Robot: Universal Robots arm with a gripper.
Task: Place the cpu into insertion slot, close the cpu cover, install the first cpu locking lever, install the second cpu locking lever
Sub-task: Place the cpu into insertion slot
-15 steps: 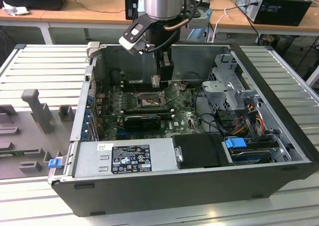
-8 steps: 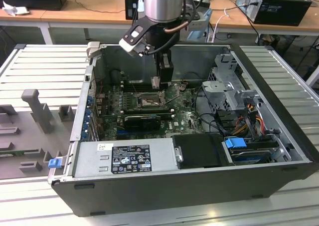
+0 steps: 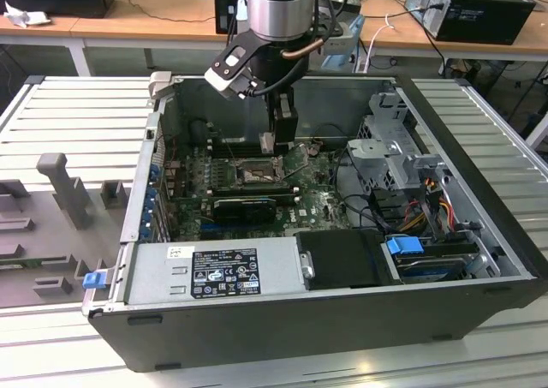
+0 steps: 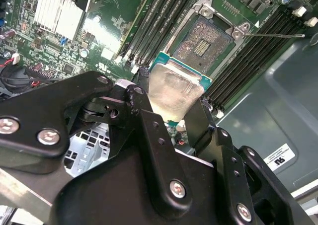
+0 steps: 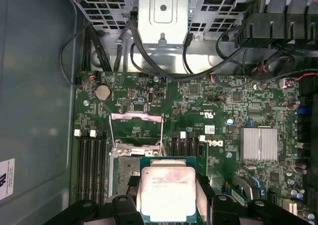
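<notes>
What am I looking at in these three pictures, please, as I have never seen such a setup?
It is a robot arm working inside an open computer case. The exterior view looks on from outside; both wrist views come from cameras riding on the arm. Its gripper is shut on the cpu, a small silver-topped chip, held above the green motherboard. The insertion slot, a square socket, lies bare, with the cpu cover standing open beside it.
</notes>
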